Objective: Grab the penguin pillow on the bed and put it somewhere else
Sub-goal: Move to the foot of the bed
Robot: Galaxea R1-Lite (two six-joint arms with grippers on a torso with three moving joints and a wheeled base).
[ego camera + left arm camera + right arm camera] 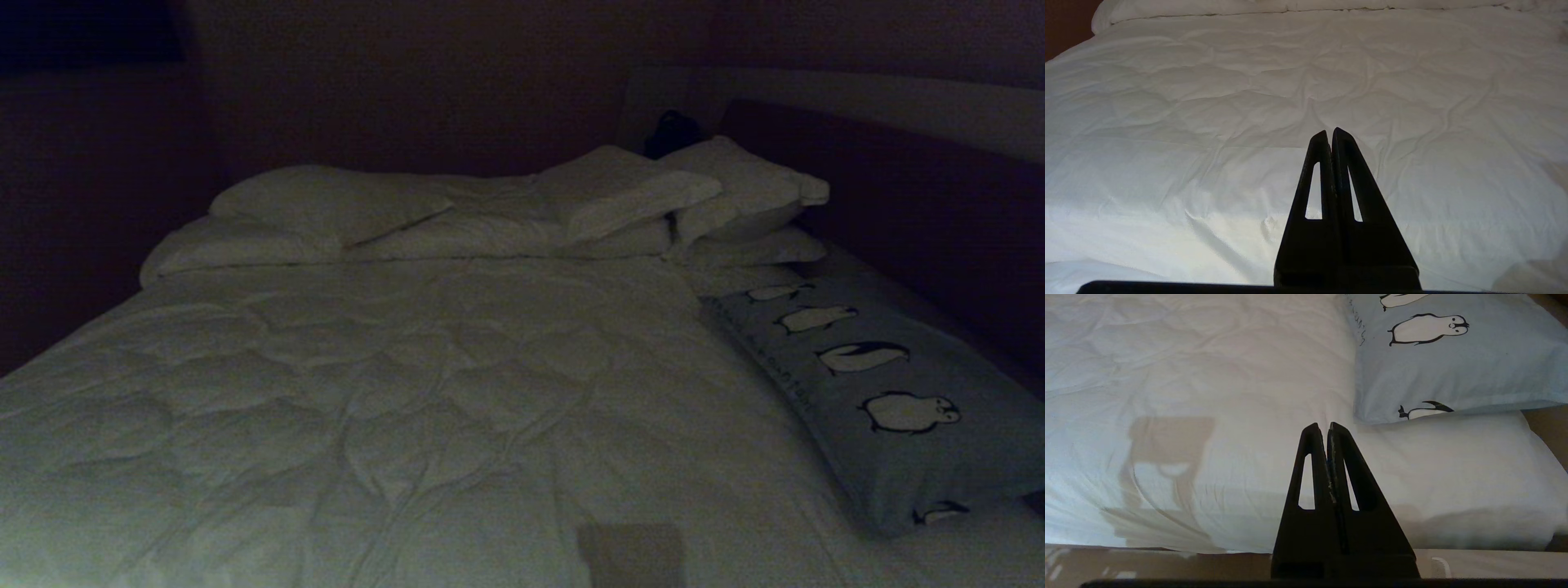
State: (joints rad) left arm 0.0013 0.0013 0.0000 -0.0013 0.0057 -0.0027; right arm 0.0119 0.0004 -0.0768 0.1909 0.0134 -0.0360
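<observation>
While neither arm shows in the head view, each wrist view shows its own gripper above the bedding.

Bed: the bed (424, 367) fills most of the head view, covered by a wrinkled white quilted comforter (343, 425).

Penguin pillow: the penguin pillow (890, 392) lies on the comforter along the bed's right side, running lengthwise from the near right corner toward the stacked pillows. Its row of black-and-white penguins faces up, and dark lettering runs along the edge that faces the middle of the bed. Nothing grips it.

White pillows: the plain white pillows (506, 208) lie across the far end of the bed, some stacked at the right, close to the penguin pillow's far end.

Headboard: the dark headboard (922, 220) runs along the right side, behind the penguin pillow.

Left gripper: the left gripper (1331, 132) hangs above the bare comforter, fingers pressed together with nothing between them, touching no object.

Right gripper: the right gripper (1323, 426) hangs above the near edge of the bed, fingers clenched together and empty. Its tips point at the comforter just beside the near corner of the penguin pillow, apart from it.

Shadow: a boxy shadow (1167, 473) falls on the comforter near the bed's front edge.
</observation>
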